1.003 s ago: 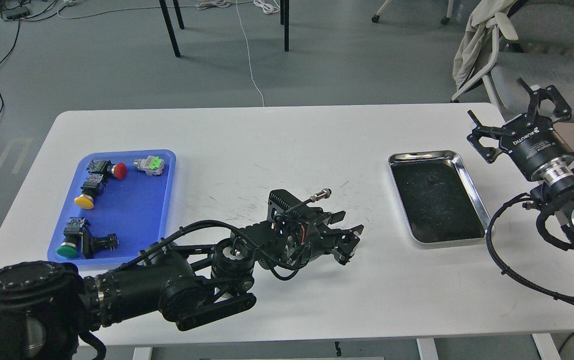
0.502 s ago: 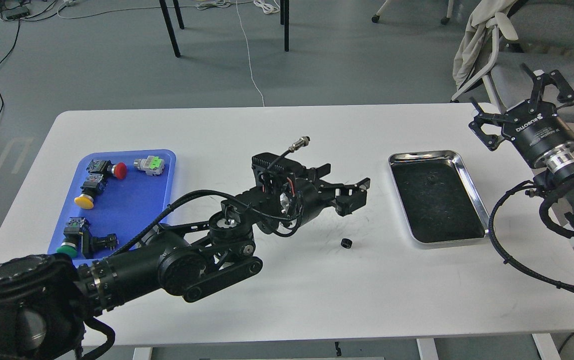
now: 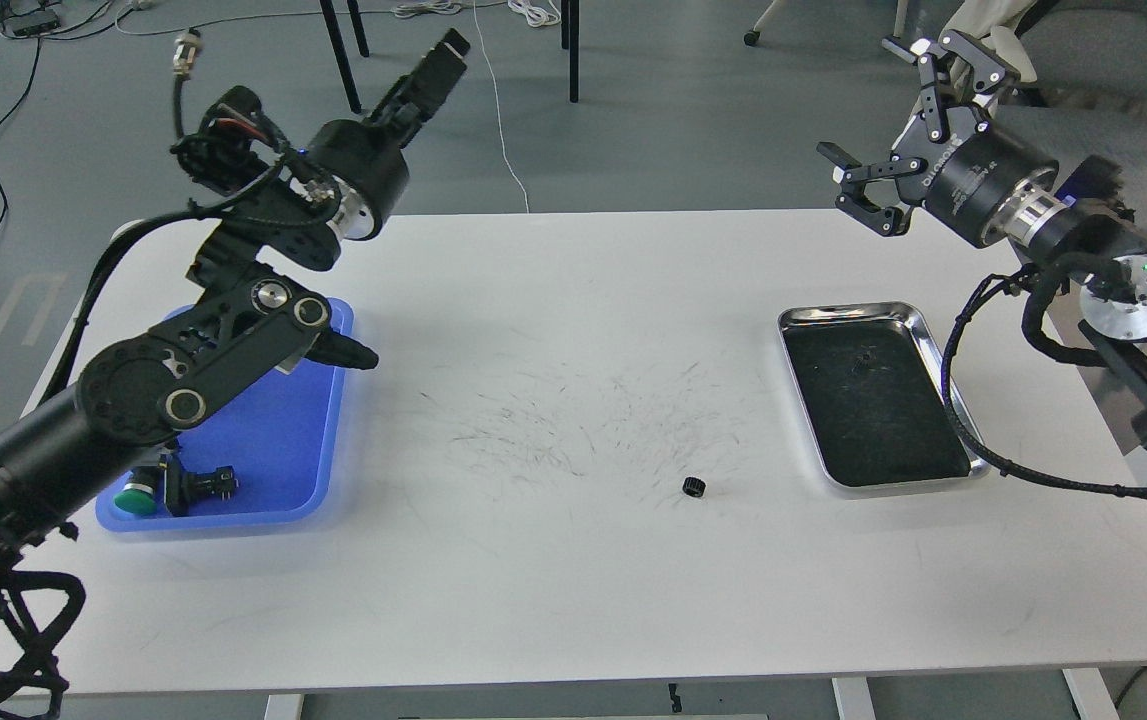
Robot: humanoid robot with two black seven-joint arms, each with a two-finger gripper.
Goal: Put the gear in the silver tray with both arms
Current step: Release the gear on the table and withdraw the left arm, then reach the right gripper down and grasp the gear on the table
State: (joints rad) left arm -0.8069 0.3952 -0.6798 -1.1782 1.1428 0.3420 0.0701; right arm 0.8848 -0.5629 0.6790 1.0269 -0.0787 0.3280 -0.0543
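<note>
Our right tool [image 3: 895, 140] spread wide, empty; left tool [image 3: 438, 60] state unclear; gear [image 3: 694, 487] on surface [image 3: 573, 580], well below both, beside silver tray [image 3: 938, 350].

One small black gear [image 3: 694, 487] is counted on the white table [image 3: 573, 600]. One silver tray [image 3: 945, 380] and one blue plastic tray [image 3: 278, 470] are counted, two trays in all. In the blue tray, one green-capped push-button switch [image 3: 138, 497] and one dark switch body [image 3: 195, 486] beside it are seen; whatever else lies in that tray is hidden by the left arm and cannot be counted. Two black arms are recorded, each ending in one two-finger gripper: one left gripper [image 3: 430, 70] and one right gripper [image 3: 898, 125]. One table is counted.
</note>
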